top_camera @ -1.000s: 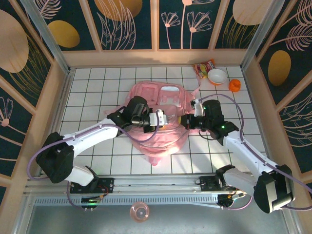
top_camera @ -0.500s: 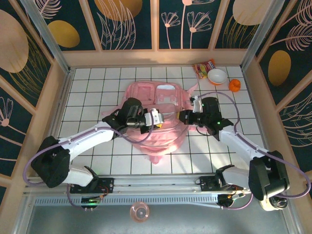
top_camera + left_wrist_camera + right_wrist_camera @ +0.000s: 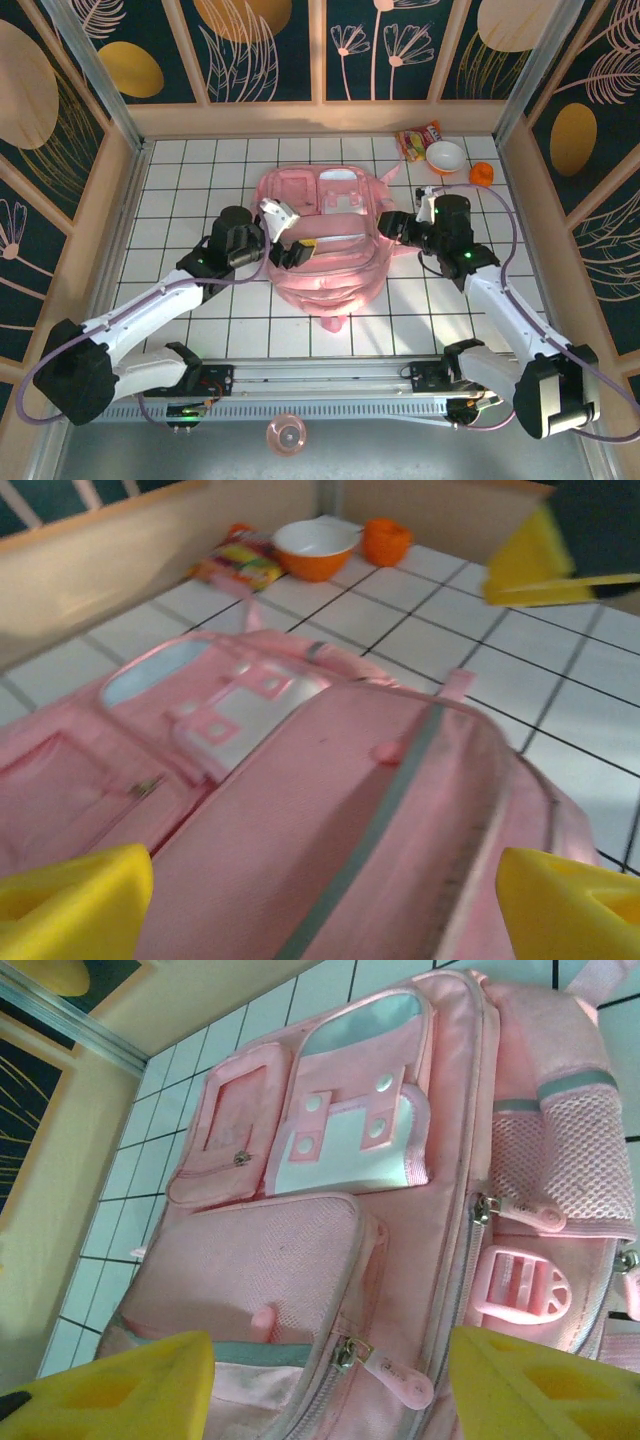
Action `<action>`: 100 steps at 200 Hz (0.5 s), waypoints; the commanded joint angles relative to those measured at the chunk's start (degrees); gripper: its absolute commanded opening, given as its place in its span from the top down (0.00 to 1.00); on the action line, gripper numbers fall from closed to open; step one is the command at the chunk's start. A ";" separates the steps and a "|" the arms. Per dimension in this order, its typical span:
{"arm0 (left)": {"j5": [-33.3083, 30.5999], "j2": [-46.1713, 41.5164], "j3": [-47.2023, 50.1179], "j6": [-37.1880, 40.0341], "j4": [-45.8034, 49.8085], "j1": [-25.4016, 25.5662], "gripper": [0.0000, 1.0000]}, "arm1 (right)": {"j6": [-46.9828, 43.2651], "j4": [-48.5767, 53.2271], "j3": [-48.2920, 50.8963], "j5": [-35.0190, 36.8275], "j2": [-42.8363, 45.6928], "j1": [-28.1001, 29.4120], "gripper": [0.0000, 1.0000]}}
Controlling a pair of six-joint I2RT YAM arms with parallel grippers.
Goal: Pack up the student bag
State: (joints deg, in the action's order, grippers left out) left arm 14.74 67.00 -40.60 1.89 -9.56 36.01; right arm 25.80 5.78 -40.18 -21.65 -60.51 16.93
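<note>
Pink fabric bag [image 3: 330, 278], centre frame, flat on tiled table [image 3: 200, 170]. Left gripper [image 3: 283, 233] over its left side, jaws wide, empty. Right gripper [image 3: 392, 228] at its right side, likewise.

The student bag [image 3: 335, 268] is soft matt pink cloth with mesh pockets; the bowl [image 3: 445, 156] at its two o'clock looks smooth, glossy.

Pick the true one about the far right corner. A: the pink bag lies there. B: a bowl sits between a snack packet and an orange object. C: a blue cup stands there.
B: the bowl sits between the snack packet and the orange object, apart from the student bag.
</note>
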 commanded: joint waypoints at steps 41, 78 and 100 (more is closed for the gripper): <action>-5.94 11.84 8.19 -14.14 -0.05 -0.25 0.19 | 5.82 -8.06 4.47 0.32 -11.04 7.59 0.50; -12.35 11.36 13.98 -21.41 -1.98 -0.29 0.19 | 16.78 -17.88 14.67 8.26 -18.35 10.21 0.65; -14.59 9.05 14.59 -23.58 -3.78 -0.24 0.17 | 17.06 -19.53 15.21 9.61 -18.54 10.63 0.63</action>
State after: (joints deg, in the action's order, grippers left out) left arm 7.07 76.95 -28.77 -15.03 -16.97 36.56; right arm 39.20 -13.41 -27.14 -17.41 -77.87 26.85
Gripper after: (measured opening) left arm 0.815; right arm 0.355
